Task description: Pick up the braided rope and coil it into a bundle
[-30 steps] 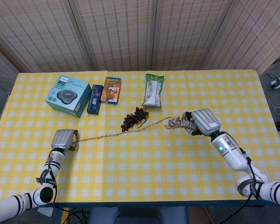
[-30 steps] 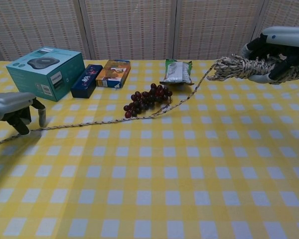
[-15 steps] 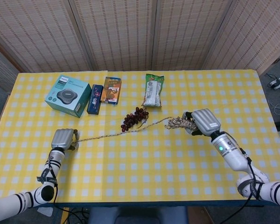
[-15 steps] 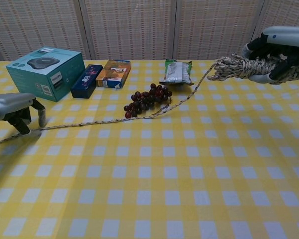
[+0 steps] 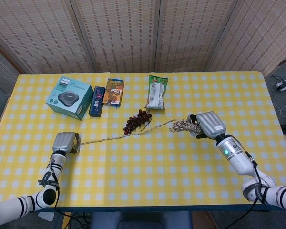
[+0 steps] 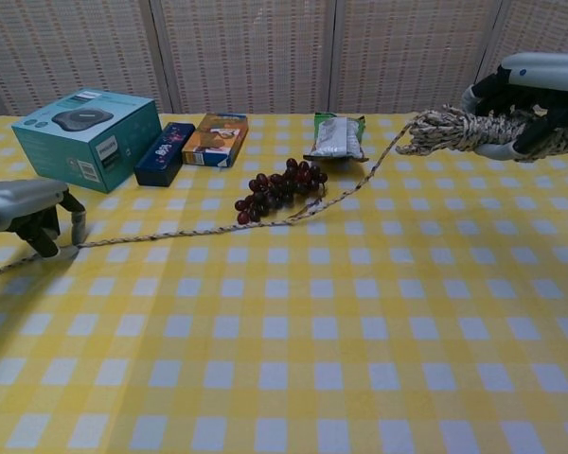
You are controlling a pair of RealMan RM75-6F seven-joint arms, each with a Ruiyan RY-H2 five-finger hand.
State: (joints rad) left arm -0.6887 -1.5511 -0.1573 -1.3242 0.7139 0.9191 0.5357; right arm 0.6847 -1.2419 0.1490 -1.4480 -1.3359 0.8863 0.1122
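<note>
The braided rope (image 5: 115, 137) lies stretched across the yellow checked table, passing just in front of the grapes. Its right part is wound into a small bundle (image 5: 183, 126) that my right hand (image 5: 209, 125) grips, lifted off the table in the chest view, bundle (image 6: 450, 130), right hand (image 6: 535, 99). My left hand (image 5: 64, 142) sits at the rope's left end with its fingers curled down over the strand. In the chest view the left hand (image 6: 24, 208) pinches the rope (image 6: 170, 235), and a short tail runs past it.
A bunch of dark grapes (image 5: 137, 120) touches the rope's middle. Behind it stand a teal box (image 5: 69, 97), a dark blue box (image 5: 97, 101), an orange packet (image 5: 115, 91) and a green snack packet (image 5: 156, 92). The table's front edge is near both arms.
My right hand has stayed in place with the bundle. My left hand has stayed in place at the rope's end.
</note>
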